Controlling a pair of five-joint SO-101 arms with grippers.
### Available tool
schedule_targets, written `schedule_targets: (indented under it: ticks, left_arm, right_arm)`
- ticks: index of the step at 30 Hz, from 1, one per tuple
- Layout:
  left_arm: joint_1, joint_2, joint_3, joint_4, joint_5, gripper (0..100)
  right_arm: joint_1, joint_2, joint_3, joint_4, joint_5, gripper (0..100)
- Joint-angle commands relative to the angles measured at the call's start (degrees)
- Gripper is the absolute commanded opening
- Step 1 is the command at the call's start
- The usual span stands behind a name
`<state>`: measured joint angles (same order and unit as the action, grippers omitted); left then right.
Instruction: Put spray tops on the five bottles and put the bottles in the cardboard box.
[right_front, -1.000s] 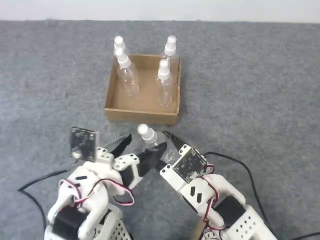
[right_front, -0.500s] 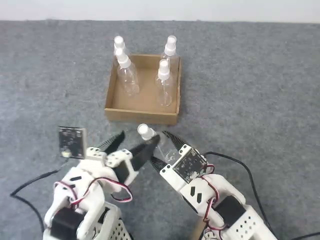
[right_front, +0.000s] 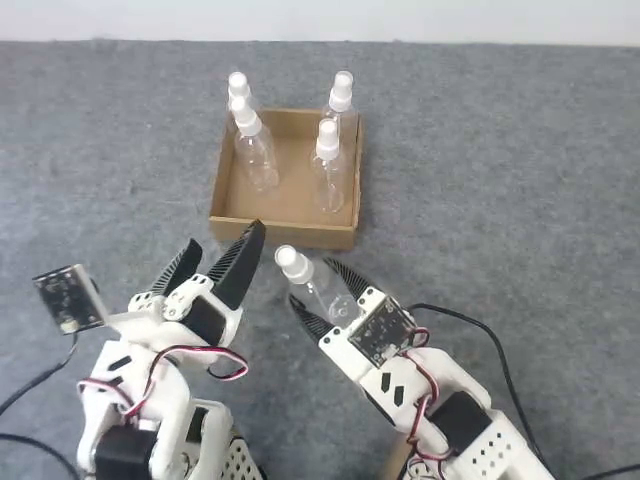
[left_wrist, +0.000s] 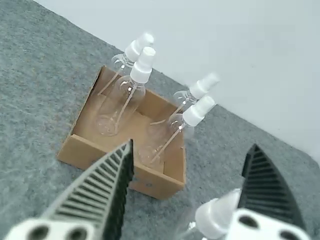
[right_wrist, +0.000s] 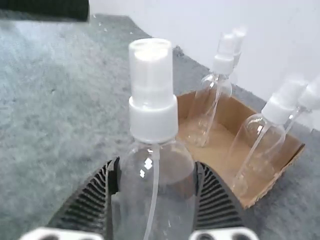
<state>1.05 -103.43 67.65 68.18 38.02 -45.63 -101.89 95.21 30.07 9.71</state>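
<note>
My right gripper (right_front: 318, 288) (right_wrist: 156, 167) is shut on a clear bottle (right_front: 322, 291) (right_wrist: 155, 200), holding it upright just in front of the cardboard box (right_front: 282, 232) (right_wrist: 220, 142). A white spray top (right_front: 291, 263) (right_wrist: 151, 90) sits on the bottle's neck. My left gripper (right_front: 224, 240) (left_wrist: 193, 145) stands open to the left of that bottle, apart from it, fingers pointing toward the box (left_wrist: 120, 165). The held bottle's spray top (left_wrist: 219, 216) is beside one left finger. Several capped bottles (right_front: 255, 155) (left_wrist: 120, 97) stand in the box.
Grey carpet covers the table around the box (right_front: 500, 180). Black cables (right_front: 470, 325) trail beside the right arm's base. Open carpet lies to the left and right of the box.
My left gripper has moved away from the spray top, pulled back to the left and stayed open. The right gripper kept the bottle in place.
</note>
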Motion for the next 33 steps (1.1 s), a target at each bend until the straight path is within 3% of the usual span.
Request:
schedule_targets:
  ticks: [1,9,13,20,33]
  left_arm:
    - [-0.35,-1.23,-2.77,-1.85,0.97,32]
    - [-0.44,-1.23,-2.77,-2.11,0.97,9]
    - [-0.44,-1.23,0.48,-6.86,0.88,2]
    - [0.09,-1.23,9.27,-18.55,-1.58,3]
    - [9.58,-1.23,8.57,-11.43,-7.82,4]
  right_arm:
    - [1.27,-1.19,0.35,-5.49,-0.26,0.6]
    - [1.19,-1.19,0.35,-12.88,-0.26,0.6]
    - [0.84,-1.19,0.35,-16.57,-0.26,0.6]
    - [-5.85,-1.01,1.23,-14.64,-0.26,0.6]
    - [-5.85,-0.57,1.23,-10.51,-0.26,0.6]
